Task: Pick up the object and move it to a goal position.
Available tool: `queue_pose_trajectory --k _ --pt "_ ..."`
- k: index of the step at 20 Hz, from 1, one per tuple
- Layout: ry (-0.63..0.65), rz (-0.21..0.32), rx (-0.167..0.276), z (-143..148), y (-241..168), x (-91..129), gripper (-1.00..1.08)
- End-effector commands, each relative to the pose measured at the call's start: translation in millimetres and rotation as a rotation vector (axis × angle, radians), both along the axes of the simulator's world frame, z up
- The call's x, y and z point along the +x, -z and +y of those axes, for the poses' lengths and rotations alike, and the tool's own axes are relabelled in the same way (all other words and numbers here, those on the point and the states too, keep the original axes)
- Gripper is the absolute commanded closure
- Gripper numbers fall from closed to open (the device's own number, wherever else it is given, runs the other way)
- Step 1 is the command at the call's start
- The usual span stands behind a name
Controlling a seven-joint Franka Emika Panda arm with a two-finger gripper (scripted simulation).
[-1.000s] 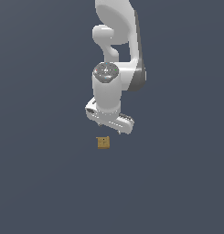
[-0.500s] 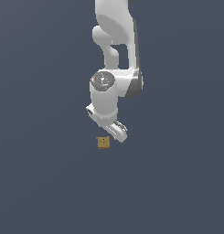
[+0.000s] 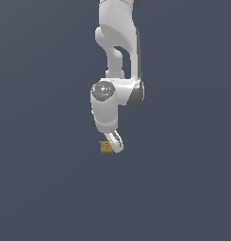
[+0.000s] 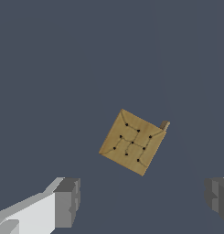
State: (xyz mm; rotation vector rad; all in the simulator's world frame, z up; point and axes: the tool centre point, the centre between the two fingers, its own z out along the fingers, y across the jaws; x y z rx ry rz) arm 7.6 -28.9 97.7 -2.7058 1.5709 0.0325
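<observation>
Our white gripper [image 4: 141,201], fingers apart, hovers over the small tan-brown cube [image 4: 132,141] on the dark grey surface [image 3: 41,188]. The cube sits rotated and off-centre from the gripper, so we judge closing may push it away.

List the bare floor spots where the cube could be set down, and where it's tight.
Crowded only at the cube, with the open gripper directly over it. Bare surface runs from the cube to every edge of the exterior view; in the wrist view it surrounds the cube.
</observation>
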Motion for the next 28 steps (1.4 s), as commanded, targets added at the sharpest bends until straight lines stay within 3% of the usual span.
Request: queue_pose_trajectory --k 1,14,28 --pt "0.078 0.0 -0.003 -3.1 6.2 0.2 -0.92" --pt "0.399 -0.004 -0.019 -17.0 31.1 0.2 -0.92" --pt "0.471 -0.006 -0.023 -20.5 40.0 -0.1 -0.92"
